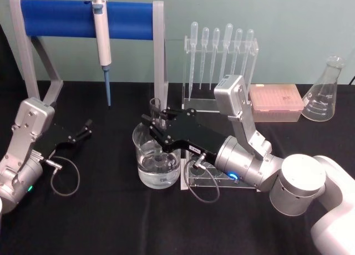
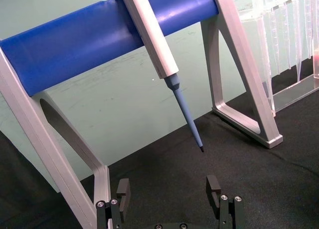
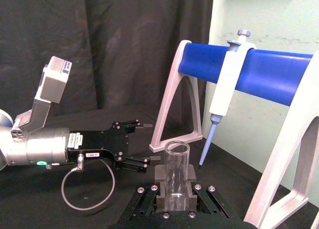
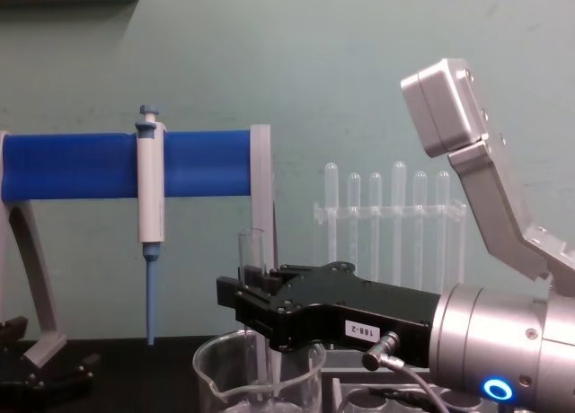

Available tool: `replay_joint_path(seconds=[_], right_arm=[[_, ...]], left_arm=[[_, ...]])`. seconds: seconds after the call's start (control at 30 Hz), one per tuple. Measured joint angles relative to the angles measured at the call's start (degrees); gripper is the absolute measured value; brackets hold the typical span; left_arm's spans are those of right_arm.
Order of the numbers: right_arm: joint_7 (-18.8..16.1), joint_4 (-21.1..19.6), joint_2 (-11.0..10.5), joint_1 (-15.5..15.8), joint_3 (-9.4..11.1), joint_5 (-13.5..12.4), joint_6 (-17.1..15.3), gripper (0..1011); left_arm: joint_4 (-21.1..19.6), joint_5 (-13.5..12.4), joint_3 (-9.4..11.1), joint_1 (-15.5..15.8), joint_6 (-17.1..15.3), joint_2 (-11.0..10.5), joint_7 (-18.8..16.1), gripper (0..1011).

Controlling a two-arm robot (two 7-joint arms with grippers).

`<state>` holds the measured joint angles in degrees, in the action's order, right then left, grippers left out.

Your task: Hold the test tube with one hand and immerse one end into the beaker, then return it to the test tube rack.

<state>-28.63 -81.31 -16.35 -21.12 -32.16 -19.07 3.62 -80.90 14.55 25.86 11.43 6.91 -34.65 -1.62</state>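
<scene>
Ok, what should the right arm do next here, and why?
Probably lift the test tube straight up until it clears the rim of the beaker. The right gripper holds it upright with its lower end down inside the beaker, seemingly in the water, and the rack waits just beside. The left gripper rests idle and open at the far left.

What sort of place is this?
Probably a laboratory bench: a white-and-blue pipettor on a blue stand, clear plastic pipettes in a rack, and the right gripper holding a clear glass test tube in a wide glass beaker; left gripper parked at left.
</scene>
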Motion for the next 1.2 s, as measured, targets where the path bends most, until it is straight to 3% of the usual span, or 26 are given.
replay_joint_path(seconds=[1.2], right_arm=[[0.0,0.0,0.0,0.0,0.0,0.0,0.0,225]], left_arm=[[0.0,0.0,0.0,0.0,0.0,0.0,0.0,1000]])
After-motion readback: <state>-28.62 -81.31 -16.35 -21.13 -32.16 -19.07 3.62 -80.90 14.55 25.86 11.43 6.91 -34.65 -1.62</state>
